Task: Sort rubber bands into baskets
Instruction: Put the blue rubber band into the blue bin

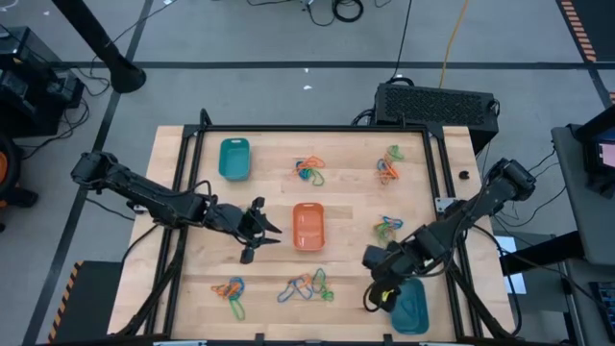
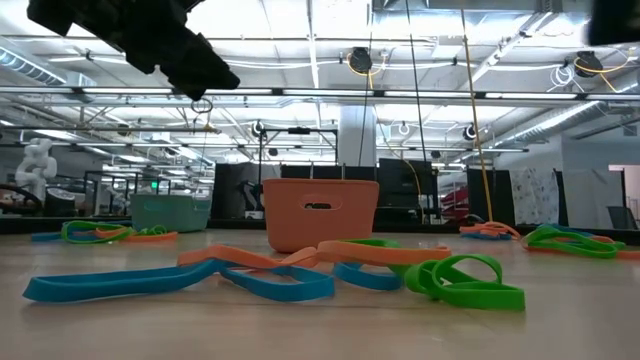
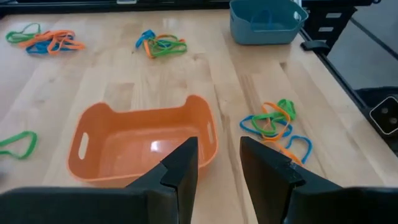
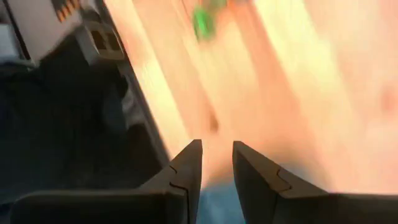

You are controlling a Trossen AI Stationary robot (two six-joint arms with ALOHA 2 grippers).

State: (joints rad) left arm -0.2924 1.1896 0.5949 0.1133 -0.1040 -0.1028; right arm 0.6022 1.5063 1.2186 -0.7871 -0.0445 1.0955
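1. Hovering at the lower right of the high view, the right claw (image 1: 377, 291) sits at the near edge of the teal basket (image 1: 411, 306); its jaws stand a little apart, and nothing shows between them.
2. The nearest loose rubber bands (image 1: 388, 226) lie up-frame from that claw, a short way off on the bare bench (image 1: 356, 197).
3. The left claw (image 1: 258, 231), jaws apart and empty, waits just left of the orange basket (image 1: 307, 227), whose long axis runs up-down.
4. Other clusters lie lower centre (image 1: 307, 285) and lower left (image 1: 231, 289); a second teal basket (image 1: 233, 159) is upper left.
5. Nothing blocks either reach.
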